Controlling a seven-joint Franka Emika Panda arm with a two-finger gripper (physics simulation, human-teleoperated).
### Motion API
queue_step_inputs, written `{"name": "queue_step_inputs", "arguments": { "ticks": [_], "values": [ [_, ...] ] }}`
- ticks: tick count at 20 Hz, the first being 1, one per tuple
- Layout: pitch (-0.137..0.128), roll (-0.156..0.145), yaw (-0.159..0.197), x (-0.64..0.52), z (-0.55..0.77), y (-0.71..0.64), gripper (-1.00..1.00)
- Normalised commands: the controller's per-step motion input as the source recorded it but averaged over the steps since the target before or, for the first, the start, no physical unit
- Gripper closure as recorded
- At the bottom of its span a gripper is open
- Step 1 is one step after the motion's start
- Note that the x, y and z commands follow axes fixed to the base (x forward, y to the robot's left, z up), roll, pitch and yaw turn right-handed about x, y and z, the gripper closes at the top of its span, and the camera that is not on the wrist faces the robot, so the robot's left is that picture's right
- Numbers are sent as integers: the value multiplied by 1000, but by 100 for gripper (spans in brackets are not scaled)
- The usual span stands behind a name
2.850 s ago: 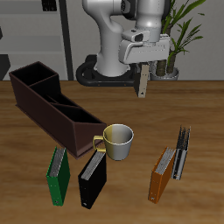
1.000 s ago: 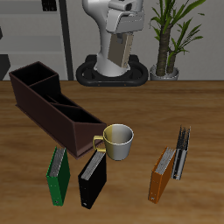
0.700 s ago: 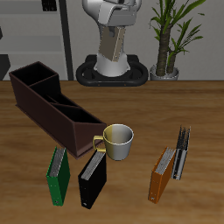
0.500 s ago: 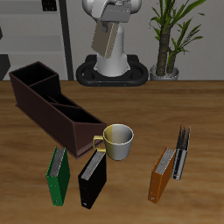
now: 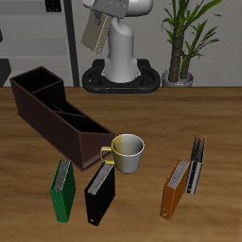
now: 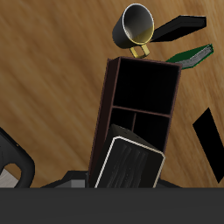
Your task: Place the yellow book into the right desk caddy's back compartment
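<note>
My gripper [image 5: 101,12] is shut on the yellow book [image 5: 93,32] and holds it tilted, high in the air, above and behind the far end of the right desk caddy [image 5: 55,113]. The caddy is a long dark brown open box with thin dividers; its compartments look empty. In the wrist view the book's dark spine and pale edges [image 6: 131,164] hang over one end of the caddy [image 6: 144,92]. The fingers themselves are partly hidden in the wrist view.
A cream mug [image 5: 128,153] stands at the caddy's near end. A green book [image 5: 62,189] and a black book [image 5: 98,194] stand near the front edge. An orange book [image 5: 173,189] and a dark grey book [image 5: 196,165] stand farther along. A potted plant [image 5: 184,43] stands at the back.
The gripper has carried the yellow book from over the table's back middle up and across toward the caddy's side. The book has tilted on the way. Nothing on the table moved.
</note>
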Motion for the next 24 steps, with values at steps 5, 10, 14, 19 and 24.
{"name": "queue_step_inputs", "arguments": {
  "ticks": [5, 10, 14, 19, 24],
  "values": [
    [-37, -8, 9, 74, 101, -199, 100],
    [-45, -24, 11, 96, 199, -134, 100],
    [-7, 3, 51, 119, 10, -74, 100],
    [-2, 36, 83, 62, -21, -161, 100],
    [-10, -18, -26, 22, 97, -144, 100]
  ]
}}
